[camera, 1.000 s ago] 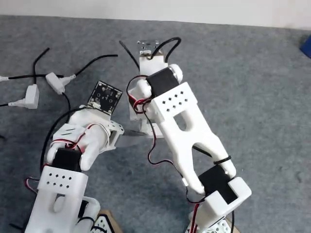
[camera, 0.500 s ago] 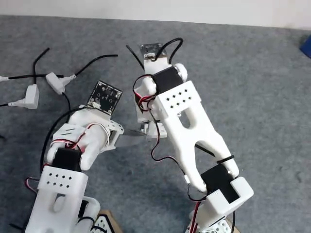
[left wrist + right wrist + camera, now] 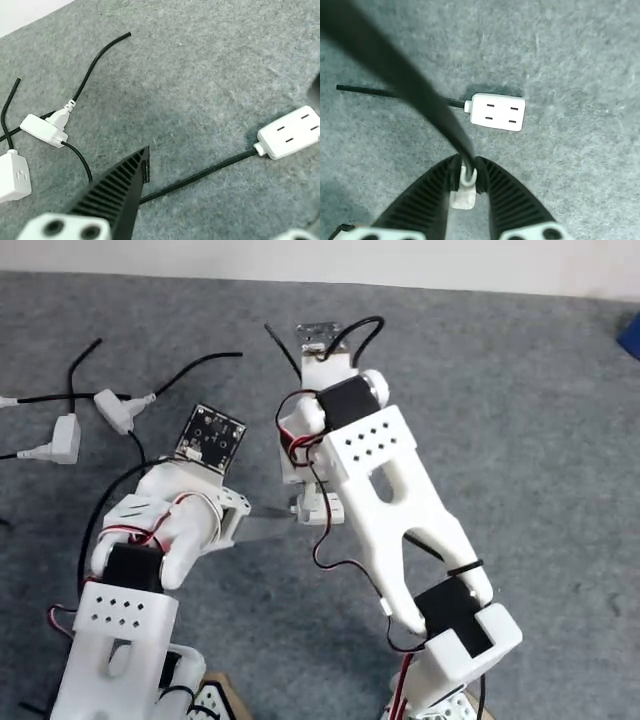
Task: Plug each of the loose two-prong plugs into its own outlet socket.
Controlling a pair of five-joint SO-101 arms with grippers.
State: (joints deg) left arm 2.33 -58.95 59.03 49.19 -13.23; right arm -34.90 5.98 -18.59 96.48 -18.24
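My right gripper (image 3: 466, 172) is shut on a white two-prong plug (image 3: 464, 192), whose black cord (image 3: 405, 82) runs up past the camera. Just beyond the plug, a white outlet socket (image 3: 497, 112) lies on the grey carpet with its slots facing up and nothing in them. In the left wrist view the same socket (image 3: 291, 131) lies off to the side with its cord (image 3: 200, 175). The left gripper (image 3: 268, 527) hovers low beside the right gripper (image 3: 312, 508); one black finger (image 3: 122, 185) shows with nothing against it.
Two more white sockets (image 3: 63, 438) (image 3: 116, 410) with black cords lie at the far left; each (image 3: 44, 130) has a plug (image 3: 62, 116) in it. A cardboard corner (image 3: 215, 692) sits at the front edge and a blue object (image 3: 631, 335) at the right edge.
The right arm has shifted slightly right and away with the plug held. The left arm's wrist has barely moved.
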